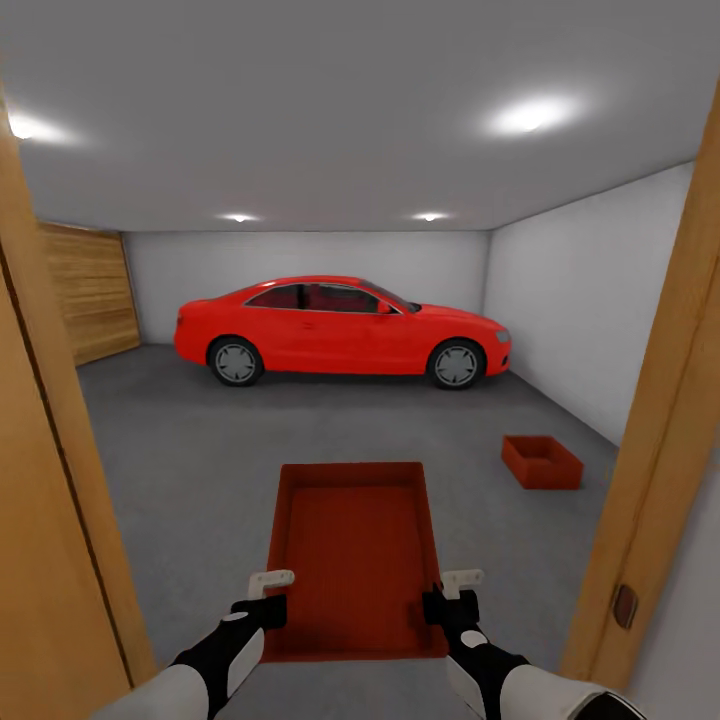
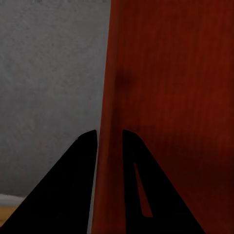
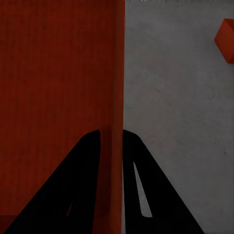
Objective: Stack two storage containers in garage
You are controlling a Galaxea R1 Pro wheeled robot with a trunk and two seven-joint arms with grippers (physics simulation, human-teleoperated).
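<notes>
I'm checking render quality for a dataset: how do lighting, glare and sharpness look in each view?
Head view: ceiling spotlights bloom into white glare, the grey concrete floor is evenly lit, and the glossy red car looks slightly soft. Left wrist view: the red-orange open-top bin's wall is dim and blurry, and the black fingers are featureless silhouettes. Right wrist view: the same dark softness; the second bin is a blurred corner.

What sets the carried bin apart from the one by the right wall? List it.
The carried container is held off the concrete floor, the left tool and right tool each pinching a side wall; the other container sits on that floor, untouched. The carried one is in the doorway, the other farther in, toward the right wall. Both are red-orange, open-topped, low-walled and empty.
</notes>
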